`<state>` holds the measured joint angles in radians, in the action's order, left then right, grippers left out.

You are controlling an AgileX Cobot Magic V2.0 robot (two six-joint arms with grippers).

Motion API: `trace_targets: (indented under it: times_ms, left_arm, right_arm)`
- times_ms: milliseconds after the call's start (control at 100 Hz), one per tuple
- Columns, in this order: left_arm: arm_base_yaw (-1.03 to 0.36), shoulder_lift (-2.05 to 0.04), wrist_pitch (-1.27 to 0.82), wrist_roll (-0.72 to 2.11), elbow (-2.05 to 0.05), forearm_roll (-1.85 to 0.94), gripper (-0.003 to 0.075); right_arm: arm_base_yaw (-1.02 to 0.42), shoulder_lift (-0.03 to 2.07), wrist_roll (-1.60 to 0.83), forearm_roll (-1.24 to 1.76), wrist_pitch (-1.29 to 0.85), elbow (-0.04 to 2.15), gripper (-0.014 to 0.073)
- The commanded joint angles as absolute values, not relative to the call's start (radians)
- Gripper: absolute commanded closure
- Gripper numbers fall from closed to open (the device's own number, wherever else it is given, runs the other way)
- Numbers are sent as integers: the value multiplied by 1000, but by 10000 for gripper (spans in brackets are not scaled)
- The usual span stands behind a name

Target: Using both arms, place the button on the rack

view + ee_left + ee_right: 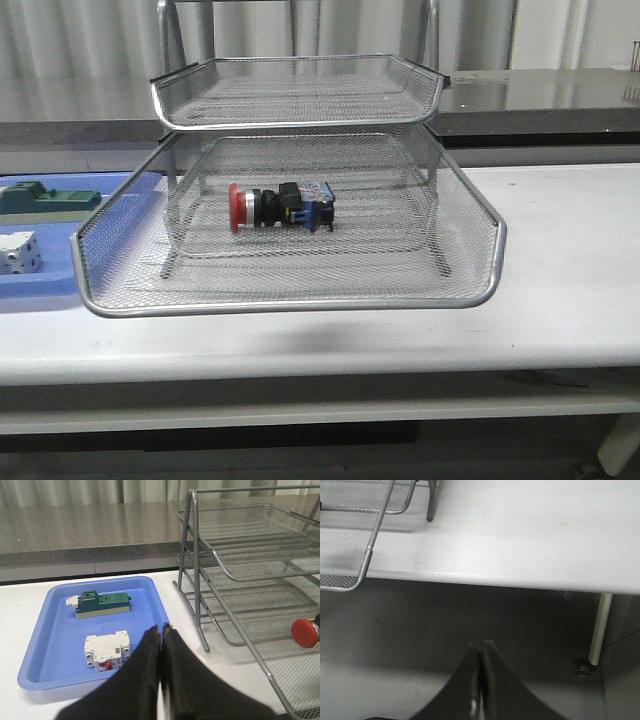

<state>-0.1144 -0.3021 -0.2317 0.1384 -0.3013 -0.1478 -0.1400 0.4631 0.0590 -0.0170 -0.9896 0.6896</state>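
The button (pixel 281 208), with a red cap, black body and blue rear block, lies on its side in the pulled-out lower tray of the silver wire-mesh rack (pixel 470 295). Its red cap (pixel 305 632) shows at the edge of the left wrist view, inside the rack (pixel 235 575). My left gripper (pixel 161 628) is shut with nothing in it, hanging over the near edge of a blue tray, well apart from the button. My right gripper (pixel 482 643) is shut and empty, held off the table's front edge beside a corner of the rack (pixel 365 565). Neither arm shows in the front view.
A flat blue tray (pixel 35 665) left of the rack holds a green block (pixel 102 603) and a white breaker (pixel 107 650). In the front view the tray (pixel 40 285) holds a white dotted cube (pixel 18 251). A white table leg (pixel 598 630) stands under the table.
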Motion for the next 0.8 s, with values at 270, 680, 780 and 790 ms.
trace_targets:
  times_ms: [270, 680, 780, 790]
  left_arm:
    - [-110, -308, -148, 128, -331, -159, 741]
    - [-110, -308, -148, 128, -331, -159, 741]
    - [-110, -308, -148, 128, -331, -159, 741]
    - [-110, -308, -148, 128, -331, -159, 741]
  right_arm:
    - [-139, 469, 57, -29, -924, 721, 661]
    - [-139, 469, 57, -17, -923, 721, 661]
    - [-139, 469, 57, -14, -916, 721, 661]
    - [-139, 469, 57, -10, -915, 721, 661]
